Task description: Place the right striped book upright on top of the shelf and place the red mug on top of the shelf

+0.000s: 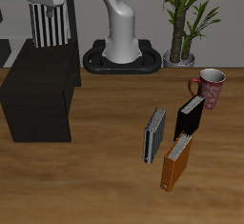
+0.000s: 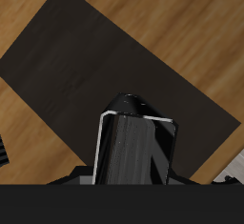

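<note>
The gripper (image 1: 45,1) is holding the right striped book (image 1: 50,24) above the shelf (image 1: 40,99), the book hanging upright below the jaws with its lower edge clear of the flat black top. The jaws are pinching the book's upper edge across its thin dimension, opened only by the thickness of the book. In the wrist view the book (image 2: 135,147) is appearing end-on as a dark slab directly over the shelf top (image 2: 105,71).

Handling judgement: the book is a thin, stiff hardback, probably light, with smooth covers that may slip or pivot under a narrow pinch. Standing on its lower edge it is likely to tip, so it should be lowered square to the shelf and released only when resting flat.

The red mug (image 1: 210,86) is standing on the table (image 1: 105,185), well apart from the shelf, near three other books. It is rigid, and the rim wall looks the best purchase.
</note>
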Robot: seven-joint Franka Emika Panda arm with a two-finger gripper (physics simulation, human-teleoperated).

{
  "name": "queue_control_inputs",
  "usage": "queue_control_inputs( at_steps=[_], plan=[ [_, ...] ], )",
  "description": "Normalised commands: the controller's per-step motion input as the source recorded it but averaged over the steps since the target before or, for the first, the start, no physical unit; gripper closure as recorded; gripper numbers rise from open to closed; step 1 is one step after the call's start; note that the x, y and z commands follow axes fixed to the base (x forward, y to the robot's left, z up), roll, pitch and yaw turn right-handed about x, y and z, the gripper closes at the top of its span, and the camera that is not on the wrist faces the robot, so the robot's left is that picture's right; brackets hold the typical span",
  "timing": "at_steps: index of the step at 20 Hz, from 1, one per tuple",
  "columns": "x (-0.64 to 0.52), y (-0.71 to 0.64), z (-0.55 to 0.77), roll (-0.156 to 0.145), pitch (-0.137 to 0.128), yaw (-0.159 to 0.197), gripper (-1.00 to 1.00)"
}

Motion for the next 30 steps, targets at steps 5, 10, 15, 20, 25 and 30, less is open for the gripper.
queue_control_inputs(
  at_steps=[5,10,15,20,25,30],
  plan=[
    [-0.51,-0.28,-0.07,0.035,-0.035,-0.06,1.0],
    [-0.29,-0.14,-0.02,0.012,-0.025,-0.039,1.0],
    [-0.13,-0.08,-0.04,-0.01,-0.002,-0.028,1.0],
    [0.03,-0.14,-0.08,-0.022,0.01,-0.035,1.0],
    [0.14,-0.03,-0.1,-0.002,0.02,0.01,1.0],
    [0.2,-0.05,-0.21,-0.029,0.084,-0.018,-1.0]
  ],
)
